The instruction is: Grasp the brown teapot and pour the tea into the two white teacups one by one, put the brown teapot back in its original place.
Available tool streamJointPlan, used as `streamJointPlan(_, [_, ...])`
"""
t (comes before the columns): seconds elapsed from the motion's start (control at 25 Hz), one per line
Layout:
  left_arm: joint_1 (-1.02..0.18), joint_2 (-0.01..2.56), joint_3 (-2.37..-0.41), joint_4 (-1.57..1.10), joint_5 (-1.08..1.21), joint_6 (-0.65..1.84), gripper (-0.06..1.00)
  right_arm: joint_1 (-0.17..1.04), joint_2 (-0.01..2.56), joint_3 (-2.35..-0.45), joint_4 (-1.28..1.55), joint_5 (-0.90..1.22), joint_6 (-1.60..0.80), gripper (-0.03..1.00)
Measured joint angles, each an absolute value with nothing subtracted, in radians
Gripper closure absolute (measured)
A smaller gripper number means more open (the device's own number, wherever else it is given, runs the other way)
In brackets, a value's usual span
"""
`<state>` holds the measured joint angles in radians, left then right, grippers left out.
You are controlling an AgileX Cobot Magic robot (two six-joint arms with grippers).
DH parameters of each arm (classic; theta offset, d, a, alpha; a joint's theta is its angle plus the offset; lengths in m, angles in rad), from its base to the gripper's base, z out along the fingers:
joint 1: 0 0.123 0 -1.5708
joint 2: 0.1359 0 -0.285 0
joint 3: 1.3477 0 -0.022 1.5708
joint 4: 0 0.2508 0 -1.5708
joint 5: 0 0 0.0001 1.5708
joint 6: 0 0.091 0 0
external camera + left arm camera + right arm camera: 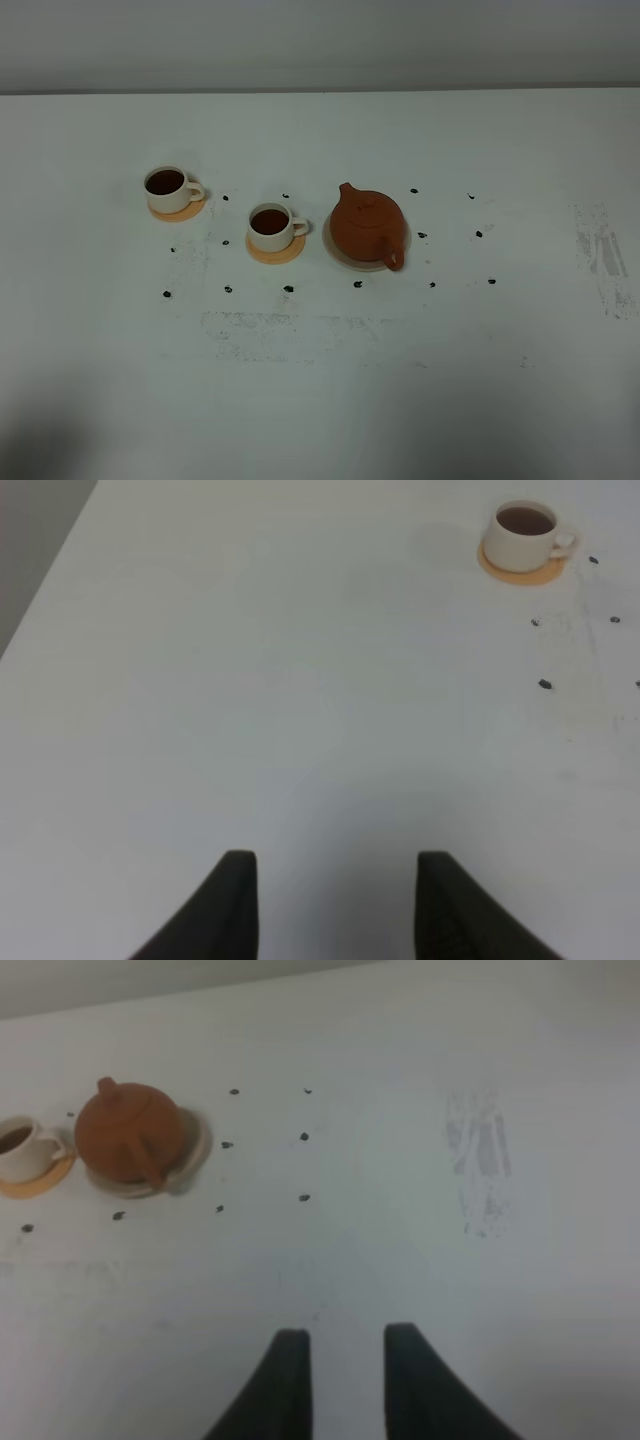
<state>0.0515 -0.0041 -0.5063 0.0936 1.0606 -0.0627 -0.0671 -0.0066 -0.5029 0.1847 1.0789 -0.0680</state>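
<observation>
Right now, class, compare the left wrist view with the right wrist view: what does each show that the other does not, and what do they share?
Only the left wrist view: the far-left teacup, full of dark tea on an orange coaster. Only the right wrist view: the brown teapot on its beige disc, the second teacup, a scuffed patch. Both: the white table, small dark specks, and each view's own gripper fingers, holding nothing.

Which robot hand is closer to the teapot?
Right. The right gripper hangs over bare table with the teapot in its camera's view. The left gripper sees only one cup, no teapot.
</observation>
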Motion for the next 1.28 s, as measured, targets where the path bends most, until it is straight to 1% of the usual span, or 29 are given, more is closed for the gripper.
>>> streamJointPlan(0.48, [0.052, -0.005, -0.506, 0.094, 1.061, -0.063, 0.55, -0.098, -0.007, -0.503, 0.187, 1.078, -0.068, 0.76])
streamJointPlan(1.28, [0.052, -0.005, -0.506, 0.094, 1.061, -0.062, 0.55, -0.099, -0.007, -0.503, 0.187, 1.078, -0.068, 0.76])
